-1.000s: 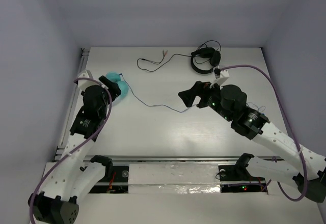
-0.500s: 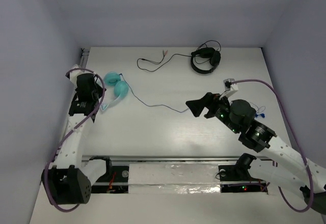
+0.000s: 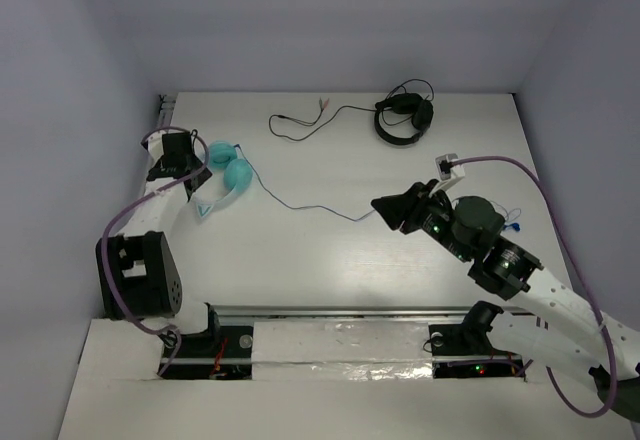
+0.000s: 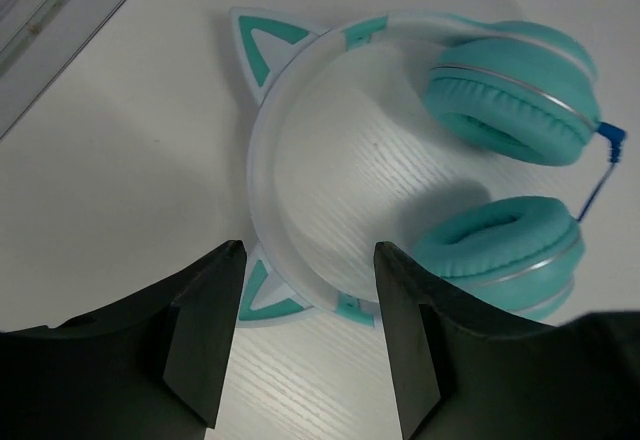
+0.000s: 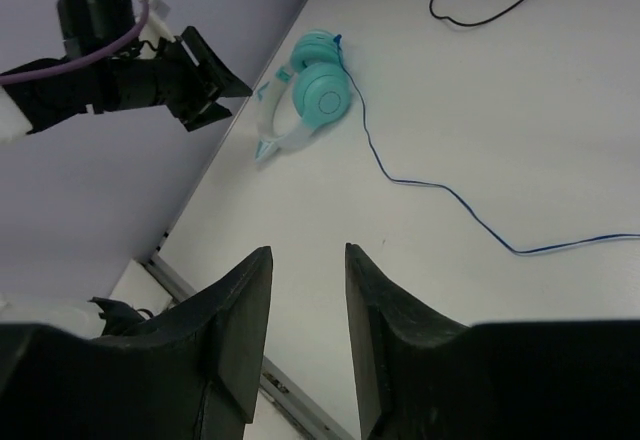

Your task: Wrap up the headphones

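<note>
Item one, teal over-ear headphones (image 3: 228, 175) with round padded cups and a pale headband carrying two cat-ear points: lying flat on the white wood-grain table (image 3: 330, 260) at about 9 o'clock of its surface, close to the left edge, cups side by side toward 12 o'clock and the headband arching toward 7 o'clock; in the left wrist view (image 4: 270, 130) both cups stand on edge, pads facing each other, and in the right wrist view (image 5: 310, 95) the set lies far off near the table edge. Item two, thin dark blue cable (image 3: 310, 208): leaves a cup and runs loose across the table toward 4 o'clock, its far end near the right gripper; unwound, lying in a slack wavy line (image 5: 440, 190). Item three, left gripper (image 3: 186, 156), black, two fingers: just beside the headphones at their 9 o'clock, fingers spread with nothing held (image 4: 308, 255), the near arc of the headband showing through the gap; whether it touches cannot be told. Item four, right gripper (image 3: 385, 206), black, two fingers: near the table's middle, at about 3 o'clock, fingers parted by a narrow gap, empty (image 5: 307, 253), well apart from the headphones. Item five, black headphones (image 3: 403, 120) with a black cable (image 3: 350, 109): at 1 o'clock of the table, cable trailing toward 9 o'clock
</note>
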`<state>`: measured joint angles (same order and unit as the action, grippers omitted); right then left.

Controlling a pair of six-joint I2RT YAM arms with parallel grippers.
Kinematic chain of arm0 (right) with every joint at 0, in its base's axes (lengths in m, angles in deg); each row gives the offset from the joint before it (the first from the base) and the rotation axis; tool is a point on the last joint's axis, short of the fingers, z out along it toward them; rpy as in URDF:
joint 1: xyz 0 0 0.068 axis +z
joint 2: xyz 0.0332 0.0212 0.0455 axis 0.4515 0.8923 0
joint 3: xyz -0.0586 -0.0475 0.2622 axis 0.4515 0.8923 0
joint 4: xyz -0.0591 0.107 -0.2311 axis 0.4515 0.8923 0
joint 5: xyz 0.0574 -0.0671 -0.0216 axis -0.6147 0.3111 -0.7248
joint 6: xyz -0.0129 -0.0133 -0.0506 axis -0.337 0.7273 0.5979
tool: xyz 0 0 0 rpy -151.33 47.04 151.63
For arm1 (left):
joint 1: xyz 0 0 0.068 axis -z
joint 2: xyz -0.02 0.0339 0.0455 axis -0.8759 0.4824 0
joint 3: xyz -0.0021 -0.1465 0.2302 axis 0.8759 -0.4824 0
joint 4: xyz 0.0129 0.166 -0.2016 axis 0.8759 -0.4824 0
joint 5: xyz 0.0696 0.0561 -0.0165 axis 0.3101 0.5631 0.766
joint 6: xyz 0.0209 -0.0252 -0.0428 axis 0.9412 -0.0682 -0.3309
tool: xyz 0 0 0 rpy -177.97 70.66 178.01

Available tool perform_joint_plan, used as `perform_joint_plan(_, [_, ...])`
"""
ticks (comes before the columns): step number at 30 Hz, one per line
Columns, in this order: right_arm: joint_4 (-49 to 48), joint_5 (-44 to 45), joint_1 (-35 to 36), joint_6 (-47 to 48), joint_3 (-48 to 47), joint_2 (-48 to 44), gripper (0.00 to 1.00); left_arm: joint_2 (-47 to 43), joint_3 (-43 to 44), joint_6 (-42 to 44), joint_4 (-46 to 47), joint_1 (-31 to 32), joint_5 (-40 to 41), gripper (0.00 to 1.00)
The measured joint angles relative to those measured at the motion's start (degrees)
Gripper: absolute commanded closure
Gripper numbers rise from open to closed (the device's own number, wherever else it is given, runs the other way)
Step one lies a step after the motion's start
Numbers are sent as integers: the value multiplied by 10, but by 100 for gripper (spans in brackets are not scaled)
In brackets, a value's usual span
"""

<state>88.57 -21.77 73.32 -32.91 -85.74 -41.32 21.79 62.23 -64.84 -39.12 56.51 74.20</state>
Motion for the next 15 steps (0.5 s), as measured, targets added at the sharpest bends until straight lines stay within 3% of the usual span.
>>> perform_joint_plan(15, [-8,-34,0,1,5,0,58,161,34,12,3,-35,-9,57])
